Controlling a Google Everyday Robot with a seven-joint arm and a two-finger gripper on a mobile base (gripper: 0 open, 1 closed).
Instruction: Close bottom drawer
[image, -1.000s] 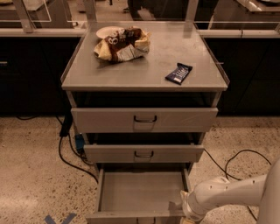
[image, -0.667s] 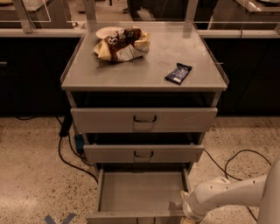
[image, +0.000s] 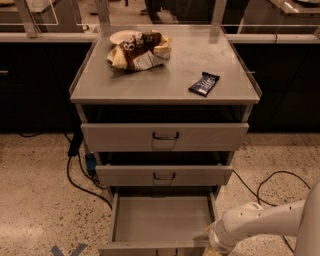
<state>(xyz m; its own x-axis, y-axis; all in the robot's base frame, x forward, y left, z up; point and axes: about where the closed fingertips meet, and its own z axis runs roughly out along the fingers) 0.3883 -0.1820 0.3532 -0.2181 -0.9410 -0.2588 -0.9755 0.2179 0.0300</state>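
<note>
While the bottom drawer (image: 160, 220) stands wide open at the foot of the grey metal cabinet (image: 80, 112), its plain grey tray lies bare to view and its front sits at the lower edge of the picture; the tool (image: 210, 245) is low at that drawer's front right corner, just beside or touching the front, though which cannot be made out; it is partly cut off by the frame's edge, so whether it is spread or pressed together cannot be told. A white arm (image: 265, 222) reaches in from the lower right to carry it.

Above the open tray sits the middle drawer (image: 125, 176) with a small dark loop handle (image: 164, 176); over that is the taller top drawer (image: 115, 137) with a like handle (image: 165, 136); a dark gap shows above each front.

On the cabinet's surface (image: 165, 80) a heap of crumpled snack bags (image: 140, 50) lies toward the back left, touching a pale plate (image: 120, 36) behind it; a dark wrapped bar (image: 204, 83) lies well apart from them, near the front right.

Black cables (image: 80, 182) trail over the speckled floor (image: 35, 200) to the left of the cabinet; another cable (image: 270, 181) loops to the right; a blue tape cross (image: 67, 249) marks the floor at lower left.
</note>
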